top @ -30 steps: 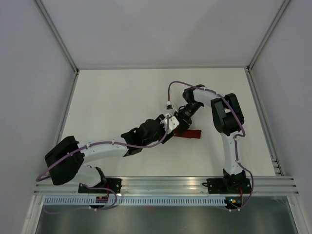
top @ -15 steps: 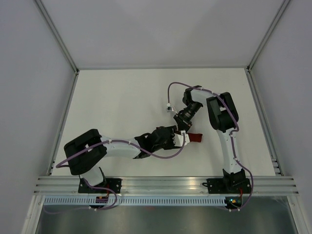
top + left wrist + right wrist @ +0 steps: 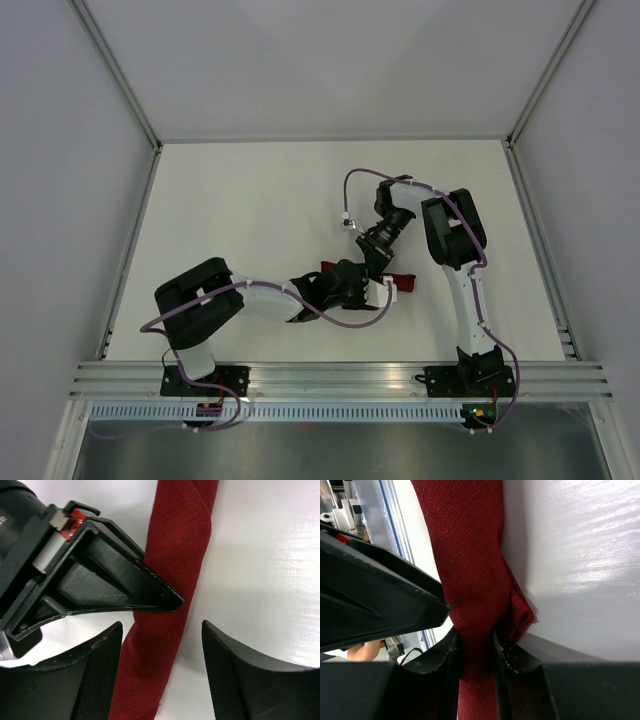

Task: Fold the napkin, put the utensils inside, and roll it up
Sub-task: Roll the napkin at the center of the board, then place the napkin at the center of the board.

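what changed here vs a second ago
The left gripper slid right and toward the near edge along the rolled napkin, its arm folding in from the left. It now straddles the roll with jaws open, not gripping. The right gripper stays clamped on the napkin, and the roll's right end has shifted slightly toward the near edge.

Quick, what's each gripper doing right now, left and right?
Left gripper: open, its fingers either side of the rolled napkin.
Right gripper: shut on the napkin.
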Action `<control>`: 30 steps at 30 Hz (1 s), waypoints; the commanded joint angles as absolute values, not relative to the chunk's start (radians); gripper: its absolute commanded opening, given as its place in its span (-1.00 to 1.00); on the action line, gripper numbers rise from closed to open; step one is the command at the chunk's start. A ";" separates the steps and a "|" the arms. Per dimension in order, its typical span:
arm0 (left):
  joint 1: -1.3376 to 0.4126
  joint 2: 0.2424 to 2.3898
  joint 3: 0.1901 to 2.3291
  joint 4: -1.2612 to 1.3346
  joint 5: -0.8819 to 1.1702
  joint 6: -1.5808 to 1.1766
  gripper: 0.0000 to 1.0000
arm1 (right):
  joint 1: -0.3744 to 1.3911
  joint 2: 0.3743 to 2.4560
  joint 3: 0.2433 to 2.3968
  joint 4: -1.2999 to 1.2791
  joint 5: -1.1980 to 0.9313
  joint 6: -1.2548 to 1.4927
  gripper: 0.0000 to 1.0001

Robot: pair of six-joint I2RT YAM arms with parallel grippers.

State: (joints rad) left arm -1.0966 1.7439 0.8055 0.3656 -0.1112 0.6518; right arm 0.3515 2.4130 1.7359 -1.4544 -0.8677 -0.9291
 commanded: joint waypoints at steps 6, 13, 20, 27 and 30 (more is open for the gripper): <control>-1.071 1.847 0.913 0.321 -0.041 0.660 0.35 | 0.353 2.503 1.744 -1.339 -0.673 -1.022 -0.46; -1.048 1.904 1.032 0.042 0.037 0.592 -0.17 | 0.354 2.499 1.755 -1.344 -0.678 -1.026 -0.33; -1.034 1.933 1.083 -0.073 0.074 0.549 -0.67 | 0.342 2.422 1.746 -1.281 -0.696 -0.977 0.10; -1.005 1.965 1.109 -0.118 0.084 0.466 -0.71 | 0.296 2.318 1.755 -1.186 -0.707 -0.875 0.28; -0.997 1.996 1.127 -0.138 0.057 0.428 -0.71 | 0.259 2.273 1.759 -1.125 -0.698 -0.792 0.30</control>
State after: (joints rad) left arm -1.0073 1.9175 1.1252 -0.0193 0.0380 0.5262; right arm 0.2985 2.3245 1.7493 -1.3674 -0.7910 -0.8585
